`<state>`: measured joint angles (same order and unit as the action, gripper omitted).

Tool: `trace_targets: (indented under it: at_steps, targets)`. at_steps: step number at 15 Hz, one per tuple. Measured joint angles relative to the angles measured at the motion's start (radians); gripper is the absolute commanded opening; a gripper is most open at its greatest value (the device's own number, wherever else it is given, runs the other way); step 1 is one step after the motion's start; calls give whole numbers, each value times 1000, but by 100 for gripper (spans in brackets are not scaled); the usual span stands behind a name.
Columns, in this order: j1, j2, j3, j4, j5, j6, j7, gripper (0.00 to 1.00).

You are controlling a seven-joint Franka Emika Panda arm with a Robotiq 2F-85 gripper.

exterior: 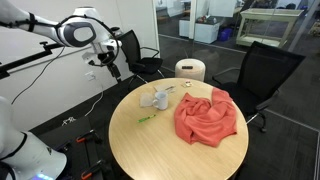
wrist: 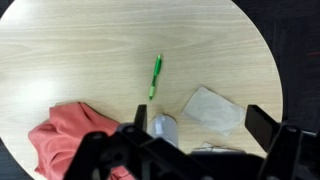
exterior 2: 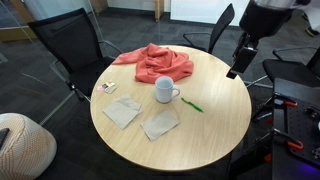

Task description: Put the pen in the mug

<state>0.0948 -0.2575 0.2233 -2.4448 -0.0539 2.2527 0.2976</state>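
Round wood table [exterior 2: 200,140]: thin green pen [wrist: 155,76] flat, nr whitish mug [exterior 2: 164,91].

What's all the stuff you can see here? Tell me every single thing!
table: one, light wood, round, in the middle of the room
pen: one, green, lying flat on the table beside the mug
mug: one, whitish, upright near the table's middle
cloth: one, red, crumpled near the table's edge
napkins: two, grey, flat on the table by the mug
small flat item: one, pale, on the table; too small to tell what it is
cylinder: one, cream, beyond the table
office chairs: at least two, black, around the table
robot arm: one, white and black, beside the table
gripper: one, black, open and empty, in the air by the table's edge
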Motion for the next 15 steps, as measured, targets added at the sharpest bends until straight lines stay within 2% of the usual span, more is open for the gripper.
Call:
trace_targets:
  at_steps: [4, 7, 11, 15]
  targets:
    - [-1, 14, -40, -96, 15, 154, -6, 100]
    - [-1, 60, -80, -147, 77, 289, -66, 100]
    - [-1, 169, -131, -166, 177, 447, -183, 100]
    - [-8, 293, -145, -157, 221, 558, -214, 100]
